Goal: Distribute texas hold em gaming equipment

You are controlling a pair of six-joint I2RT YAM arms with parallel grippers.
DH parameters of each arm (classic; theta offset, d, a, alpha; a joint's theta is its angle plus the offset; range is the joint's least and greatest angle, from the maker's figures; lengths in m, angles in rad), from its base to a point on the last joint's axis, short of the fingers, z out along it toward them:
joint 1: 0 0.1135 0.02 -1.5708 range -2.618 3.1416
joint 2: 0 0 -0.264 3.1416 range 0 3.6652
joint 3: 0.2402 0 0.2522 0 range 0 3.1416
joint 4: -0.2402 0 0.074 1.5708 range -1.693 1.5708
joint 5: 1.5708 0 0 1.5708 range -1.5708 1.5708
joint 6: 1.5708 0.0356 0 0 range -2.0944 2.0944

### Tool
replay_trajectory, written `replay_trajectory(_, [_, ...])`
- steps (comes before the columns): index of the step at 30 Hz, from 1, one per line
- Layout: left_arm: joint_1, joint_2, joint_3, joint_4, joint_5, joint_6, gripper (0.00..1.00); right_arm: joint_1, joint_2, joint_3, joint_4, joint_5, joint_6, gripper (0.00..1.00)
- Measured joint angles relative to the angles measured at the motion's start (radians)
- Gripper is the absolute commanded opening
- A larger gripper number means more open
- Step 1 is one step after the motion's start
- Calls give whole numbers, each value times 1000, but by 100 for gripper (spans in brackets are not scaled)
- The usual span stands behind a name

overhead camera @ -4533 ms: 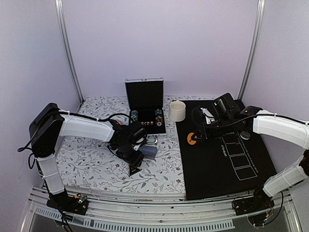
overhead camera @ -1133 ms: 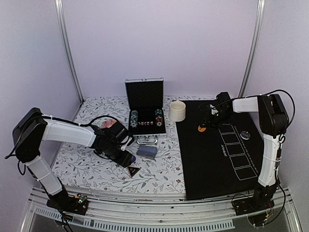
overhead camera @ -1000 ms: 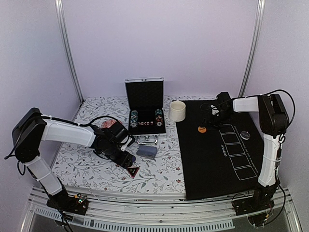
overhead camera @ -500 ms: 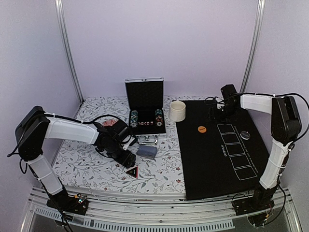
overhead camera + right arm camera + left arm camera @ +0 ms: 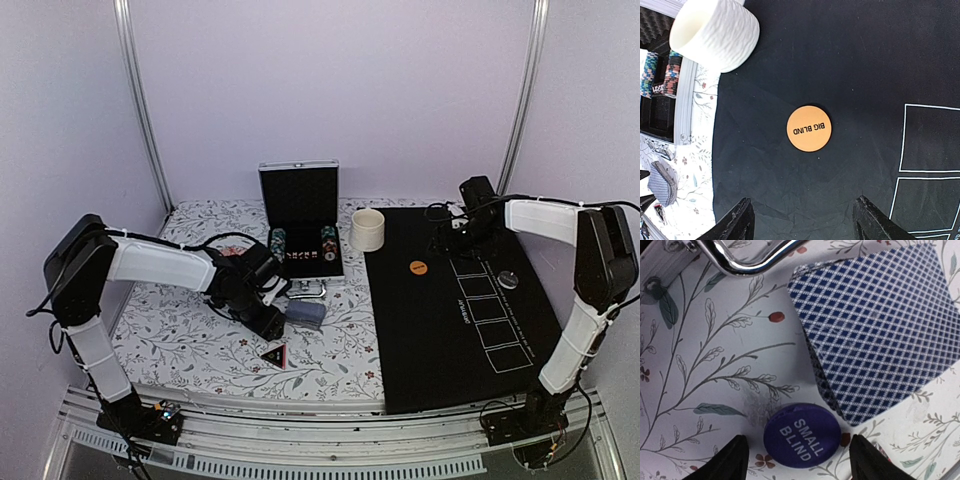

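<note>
In the left wrist view a dark blue disc [image 5: 801,432] marked SMALL BLIND lies flat on the flowered cloth. My left gripper [image 5: 800,462] is open around it, with a gap on each side. A deck of blue-checked cards [image 5: 875,330] lies just beyond it, and the same deck [image 5: 305,313] sits beside the left gripper [image 5: 270,318] in the top view. An orange disc [image 5: 809,128] marked BIG BLIND rests on the black mat [image 5: 450,340]. My right gripper [image 5: 805,220] is open and empty, well back from it. The triangle marker [image 5: 272,353] lies near the front.
An open black case [image 5: 300,215] holds striped chip stacks [image 5: 277,243] at the back, its metal handle [image 5: 745,257] close to the deck. A cream cup [image 5: 367,229] stands at the mat's back left corner. A small round disc [image 5: 509,280] lies beside the mat's white squares.
The right gripper let the orange disc go on the mat and drew back to the right. The left gripper moved from the triangle marker towards the deck.
</note>
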Motion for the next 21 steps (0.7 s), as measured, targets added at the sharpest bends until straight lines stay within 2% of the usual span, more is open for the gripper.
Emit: replay_trajectory(21, [0,16,5,11,-48,-28,51,0,-43,-19,-11,3,0,69])
